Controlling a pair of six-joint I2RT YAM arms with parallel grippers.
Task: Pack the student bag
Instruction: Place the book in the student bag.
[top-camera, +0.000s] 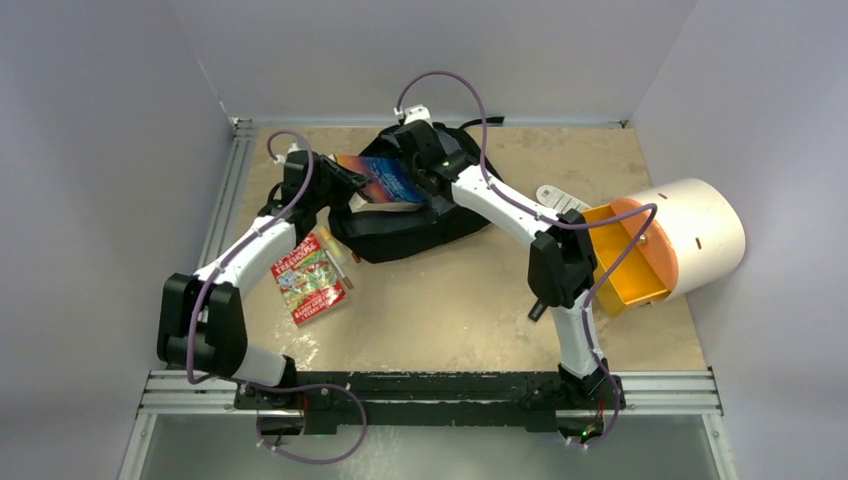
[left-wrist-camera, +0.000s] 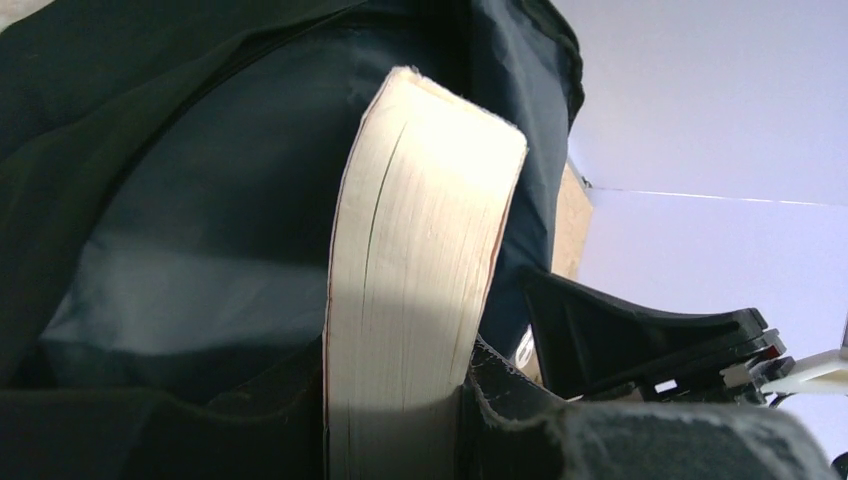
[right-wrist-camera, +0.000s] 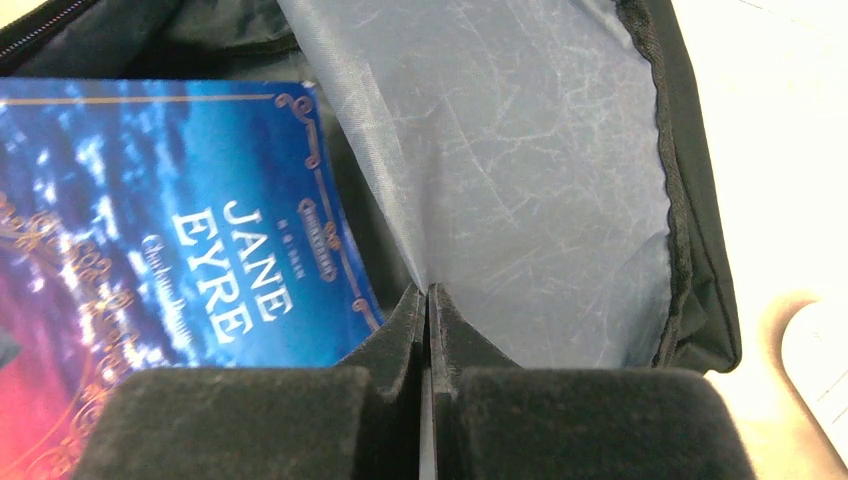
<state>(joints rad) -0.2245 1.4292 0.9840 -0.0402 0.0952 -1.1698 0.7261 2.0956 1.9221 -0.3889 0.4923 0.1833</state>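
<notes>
The black student bag lies at the back middle of the table with its mouth open. My left gripper is shut on a thick blue "Jane Eyre" book and holds it partly inside the bag's mouth. In the left wrist view the cream page edge of the book stands between my jaws, with the bag around it. My right gripper is shut on the bag's grey lining and holds the mouth open. The book's cover shows to its left.
A red-and-green paperback lies on the table left of the bag, with a pencil-like thing beside it. A cream-and-orange cylinder lies on its side at the right. A white object lies near it.
</notes>
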